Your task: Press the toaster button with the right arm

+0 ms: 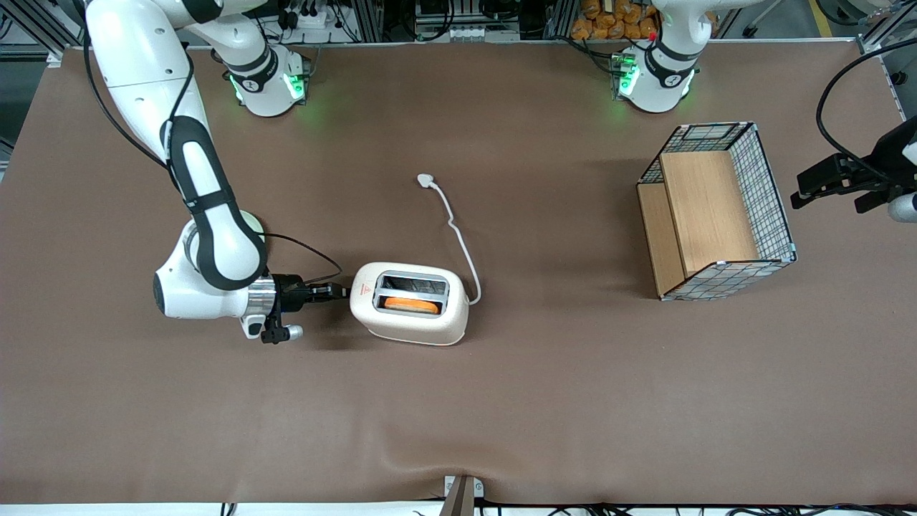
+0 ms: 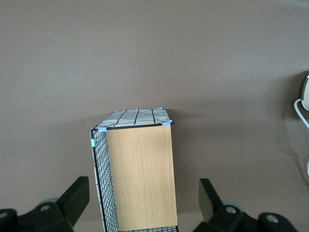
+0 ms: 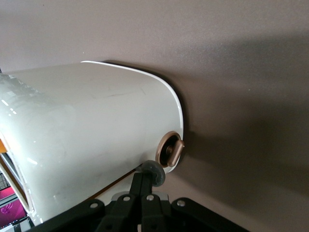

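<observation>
The smooth, rounded white toaster [image 1: 412,312] stands on the brown bench [image 1: 501,416]. The gripper [image 1: 337,292] has its jaws closed together, empty, touching the toaster's end wall beside the toaster button [image 3: 172,150].

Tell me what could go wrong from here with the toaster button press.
1. The claw, fingers shut, is a narrow tip against the small round toaster button, so it may slip off.
2. The copper dial sits right beside the button; a small drift could hit it instead.
3. The toaster stands loose on the tablecloth, so a sideways push might slide it.
</observation>
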Robot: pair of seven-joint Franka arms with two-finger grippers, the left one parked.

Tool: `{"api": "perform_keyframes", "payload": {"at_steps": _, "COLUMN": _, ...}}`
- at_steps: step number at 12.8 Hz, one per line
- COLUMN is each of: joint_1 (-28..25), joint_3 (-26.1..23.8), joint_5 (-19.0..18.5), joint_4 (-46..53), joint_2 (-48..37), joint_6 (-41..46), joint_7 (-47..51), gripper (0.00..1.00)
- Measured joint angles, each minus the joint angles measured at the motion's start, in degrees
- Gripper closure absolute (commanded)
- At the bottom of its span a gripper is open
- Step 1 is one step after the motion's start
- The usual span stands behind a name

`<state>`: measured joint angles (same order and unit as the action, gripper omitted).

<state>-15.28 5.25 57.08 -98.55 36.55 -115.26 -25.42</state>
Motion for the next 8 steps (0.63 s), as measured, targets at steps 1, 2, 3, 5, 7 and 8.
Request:
{"api": "perform_keyframes", "payload": {"at_steps": 1, "joint_1": -0.01, "joint_3": -0.09, "joint_5": 0.02, "joint_4": 0.16, "joint_2": 0.0, "joint_6": 0.0, "joint_7": 0.01, "gripper": 1.0}}
{"api": "perform_keyframes", "payload": {"at_steps": 2, "joint_1": -0.06, "joint_3": -0.24, "joint_5": 0.03, "joint_4": 0.45, "joint_2": -0.01, "joint_6": 0.11, "joint_7": 0.11, "gripper": 1.0}}
{"api": "perform_keyframes", "payload": {"at_steps": 3, "joint_1": -0.12, "joint_3": -0.23, "joint_5": -0.01, "joint_4": 0.72, "joint_2": -0.05, "joint_6": 0.43, "joint_7": 0.42, "gripper": 1.0}}
{"api": "perform_keyframes", "payload": {"at_steps": 5, "joint_1": -0.11, "joint_3": 0.02, "joint_5": -0.02, "joint_4": 1.86, "joint_2": -0.04, "joint_6": 2.61, "joint_7": 1.41, "gripper": 1.0}}
{"api": "perform_keyframes", "payload": {"at_steps": 7, "joint_1": -0.06, "joint_3": 0.27, "joint_5": -0.13, "joint_4": 3.32, "joint_2": -0.13, "joint_6": 3.77, "joint_7": 2.61, "gripper": 0.98}}
{"api": "perform_keyframes", "payload": {"at_steps": 8, "joint_1": 0.05, "joint_3": 0.37, "joint_5": -0.14, "joint_4": 3.77, "joint_2": -0.36, "joint_6": 4.26, "joint_7": 3.32, "gripper": 0.89}}
